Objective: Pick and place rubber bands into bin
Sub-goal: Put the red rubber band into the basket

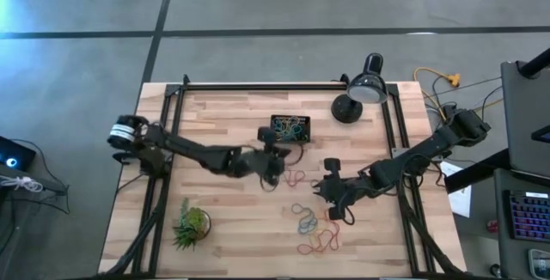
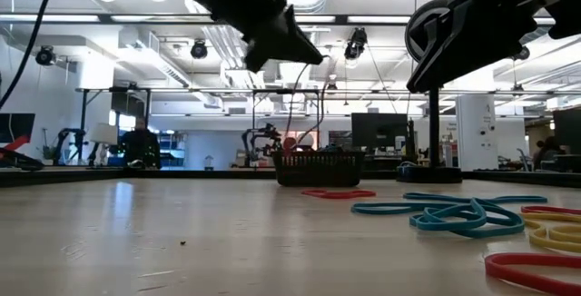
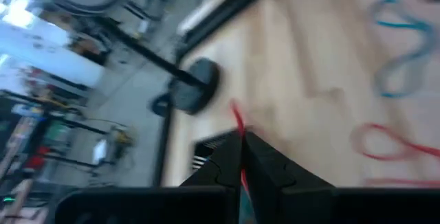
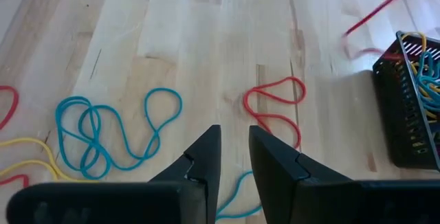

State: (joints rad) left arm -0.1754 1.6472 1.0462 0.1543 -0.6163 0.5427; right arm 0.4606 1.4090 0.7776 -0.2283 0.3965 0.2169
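Two pincers | left [image 3: 242, 145] pinching red rubber band [image 3: 237, 121] | right [image 4: 234, 145] narrow, empty

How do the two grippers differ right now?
The left gripper is shut, pinching a red rubber band between its fingers; the right gripper has a gap between its fingers and holds nothing. The left hangs by the bin; the right hangs over loose bands, a red loop just ahead. Both are raised off the table.
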